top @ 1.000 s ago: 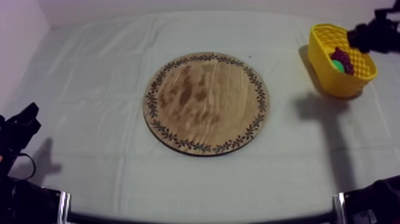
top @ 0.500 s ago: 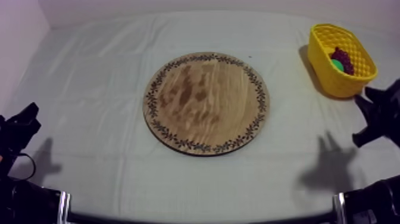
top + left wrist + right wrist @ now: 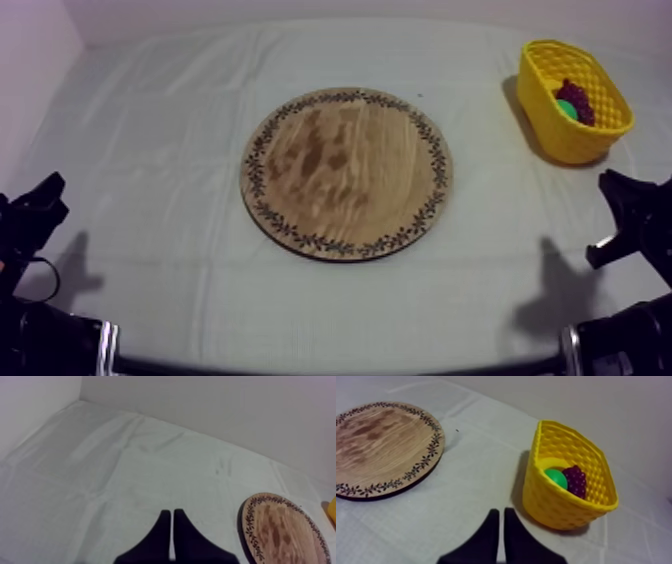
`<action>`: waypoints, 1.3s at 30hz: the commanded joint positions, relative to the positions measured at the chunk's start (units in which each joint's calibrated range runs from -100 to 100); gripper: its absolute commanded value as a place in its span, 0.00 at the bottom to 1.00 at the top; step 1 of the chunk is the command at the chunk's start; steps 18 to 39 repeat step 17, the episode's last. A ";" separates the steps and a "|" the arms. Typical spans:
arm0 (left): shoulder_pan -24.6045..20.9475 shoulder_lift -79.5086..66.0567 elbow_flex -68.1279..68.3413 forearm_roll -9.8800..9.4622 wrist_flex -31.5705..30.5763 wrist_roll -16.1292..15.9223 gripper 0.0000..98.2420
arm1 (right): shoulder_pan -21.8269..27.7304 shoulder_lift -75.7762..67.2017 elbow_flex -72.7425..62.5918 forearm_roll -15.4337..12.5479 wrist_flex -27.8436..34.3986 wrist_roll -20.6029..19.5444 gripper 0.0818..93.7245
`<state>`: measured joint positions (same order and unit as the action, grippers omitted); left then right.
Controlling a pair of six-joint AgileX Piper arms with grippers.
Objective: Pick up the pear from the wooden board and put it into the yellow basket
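right gripper (image 3: 499, 511) pulled back from yellow basket (image 3: 563, 508), clenched on nothing; left gripper (image 3: 171, 512) likewise. green shape, probably the pear (image 3: 556, 478), in basket beside grapes (image 3: 577, 481); wooden board (image 3: 345, 170) bare, task looks done

Count: 1 round wooden board (image 3: 346, 172), 1 yellow basket (image 3: 556, 508), 1 grey-white cloth (image 3: 180, 150). Toy fruit: 3 pieces total, 1 green pear (image 3: 556, 478), 1 bunch of grapes (image 3: 576, 480) and 1 yellow piece. Grippers: 2, the left gripper (image 3: 172, 526) and the right gripper (image 3: 498, 523), each with 2 black fingers (image 3: 488, 536), so 4 in all.
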<state>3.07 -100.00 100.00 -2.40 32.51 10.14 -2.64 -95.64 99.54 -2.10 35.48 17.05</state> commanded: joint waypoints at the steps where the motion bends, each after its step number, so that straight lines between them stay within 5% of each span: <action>1: 0.01 0.00 0.00 -0.02 -0.01 -0.01 0.00 | -0.01 -0.07 0.01 0.15 0.09 -0.98 0.01; 11: 0.01 0.00 0.00 -0.02 -0.01 -0.01 0.00 | -0.04 -0.11 0.01 0.41 0.47 -3.83 0.00; 39: 0.01 0.00 0.00 -0.02 -0.01 -0.01 0.00 | -0.04 -0.12 0.01 0.41 0.49 -4.05 0.00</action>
